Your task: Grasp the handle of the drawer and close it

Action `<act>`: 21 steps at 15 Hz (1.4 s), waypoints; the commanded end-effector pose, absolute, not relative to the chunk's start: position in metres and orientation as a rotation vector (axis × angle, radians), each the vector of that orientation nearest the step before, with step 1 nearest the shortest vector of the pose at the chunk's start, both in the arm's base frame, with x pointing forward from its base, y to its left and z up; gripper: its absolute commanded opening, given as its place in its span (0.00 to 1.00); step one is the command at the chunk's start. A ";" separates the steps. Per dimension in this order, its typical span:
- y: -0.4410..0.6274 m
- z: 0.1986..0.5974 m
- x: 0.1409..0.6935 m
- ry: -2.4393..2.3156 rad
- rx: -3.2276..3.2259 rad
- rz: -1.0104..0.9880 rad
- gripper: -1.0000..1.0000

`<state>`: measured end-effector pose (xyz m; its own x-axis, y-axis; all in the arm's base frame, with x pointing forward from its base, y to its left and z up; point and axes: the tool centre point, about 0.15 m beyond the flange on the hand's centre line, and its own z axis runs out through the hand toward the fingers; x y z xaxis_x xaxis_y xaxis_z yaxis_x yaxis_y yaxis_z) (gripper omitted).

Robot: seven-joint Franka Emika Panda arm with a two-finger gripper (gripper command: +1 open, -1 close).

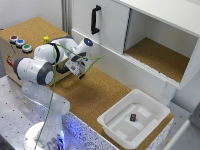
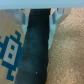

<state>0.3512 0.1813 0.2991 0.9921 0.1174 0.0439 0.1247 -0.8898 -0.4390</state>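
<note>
In the wrist view the black curved handle [image 2: 32, 50] runs between my two fingers [image 2: 22, 17], which sit tight against its sides. Behind it is the tan drawer [image 2: 7, 27] front with a blue pixel-figure sticker. In the exterior view my gripper [image 1: 76, 66] is at the side of the cork-topped wooden box [image 1: 30, 27] that faces the exterior view's right. There the arm hides part of the handle and most of the drawer. The gripper [image 2: 39, 17] is shut on the handle.
Coloured buttons [image 1: 20, 43] sit on the box top. A white cabinet [image 1: 150, 30] with a long black door handle [image 1: 95, 20] and an open compartment stands behind. A white plastic tub [image 1: 107, 120] holding a small dark item [image 1: 133, 117] is at the exterior view's right.
</note>
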 end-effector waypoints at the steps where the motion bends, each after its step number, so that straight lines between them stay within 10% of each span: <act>1: 0.195 0.293 0.367 -0.242 -2.661 0.063 0.00; 21: 0.328 0.280 0.362 -0.476 -2.618 0.062 0.00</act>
